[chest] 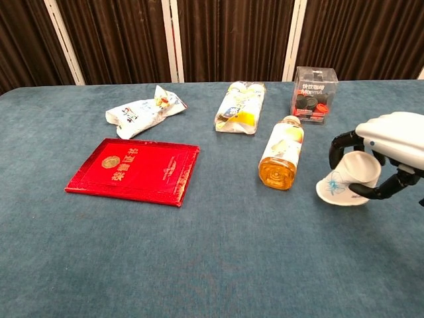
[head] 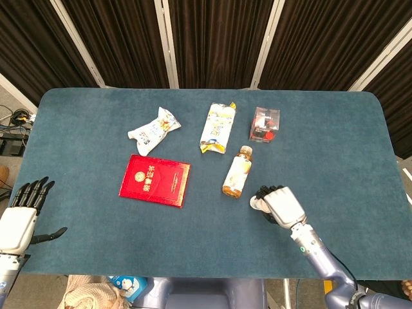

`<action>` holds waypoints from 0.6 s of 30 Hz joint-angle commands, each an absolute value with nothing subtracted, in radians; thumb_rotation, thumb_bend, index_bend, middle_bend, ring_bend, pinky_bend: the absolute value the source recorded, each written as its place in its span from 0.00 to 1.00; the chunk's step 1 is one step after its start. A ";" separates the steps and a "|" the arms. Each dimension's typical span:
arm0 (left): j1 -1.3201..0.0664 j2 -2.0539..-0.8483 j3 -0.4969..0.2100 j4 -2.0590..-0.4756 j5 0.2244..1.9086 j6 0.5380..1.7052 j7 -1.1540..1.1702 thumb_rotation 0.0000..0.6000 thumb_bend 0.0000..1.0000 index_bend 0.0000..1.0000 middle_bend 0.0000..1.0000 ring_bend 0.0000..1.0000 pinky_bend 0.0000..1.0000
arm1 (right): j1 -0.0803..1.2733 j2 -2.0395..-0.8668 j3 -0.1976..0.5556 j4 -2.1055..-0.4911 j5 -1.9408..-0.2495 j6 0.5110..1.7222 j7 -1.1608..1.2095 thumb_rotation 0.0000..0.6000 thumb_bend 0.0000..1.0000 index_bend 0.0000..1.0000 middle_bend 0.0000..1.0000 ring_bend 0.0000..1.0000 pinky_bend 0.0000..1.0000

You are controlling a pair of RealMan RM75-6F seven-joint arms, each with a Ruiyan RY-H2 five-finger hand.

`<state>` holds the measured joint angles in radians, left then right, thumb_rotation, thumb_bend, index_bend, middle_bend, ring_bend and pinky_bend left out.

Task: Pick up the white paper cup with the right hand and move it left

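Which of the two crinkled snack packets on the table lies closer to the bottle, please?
The yellow-and-white snack packet, just behind the bottle; the white packet lies farther left, above the red booklet.

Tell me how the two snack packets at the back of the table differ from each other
The white snack packet looks crumpled and twisted, lying at a slant, while the yellow snack packet lies flatter and fuller, running nearly straight away from the robot. The white one is mostly white with small colored print; the yellow one shows yellow and white panels. The white one sits behind the red booklet, the yellow one behind the bottle. Both rest untouched on the table.
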<state>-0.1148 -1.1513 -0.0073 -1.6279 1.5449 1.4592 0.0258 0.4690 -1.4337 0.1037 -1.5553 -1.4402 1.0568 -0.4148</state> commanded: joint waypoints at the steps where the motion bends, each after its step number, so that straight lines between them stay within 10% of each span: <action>1: -0.115 -1.151 -0.006 -1.628 1.547 1.460 0.025 1.00 0.00 0.00 0.00 0.00 0.00 | 0.470 -1.446 0.094 -1.555 -1.423 1.056 -0.472 1.00 0.38 0.01 0.18 0.23 0.26; 6: -0.113 -1.151 -0.003 -1.629 1.554 1.465 0.026 1.00 0.00 0.00 0.00 0.00 0.00 | 0.454 -1.433 0.088 -1.608 -1.390 1.084 -0.541 1.00 0.37 0.00 0.00 0.08 0.22; 18: -0.110 -1.153 0.000 -1.630 1.561 1.469 0.038 1.00 0.00 0.00 0.00 0.00 0.00 | 0.321 -1.175 0.021 -1.768 -1.470 1.276 -0.464 1.00 0.37 0.00 0.00 0.02 0.19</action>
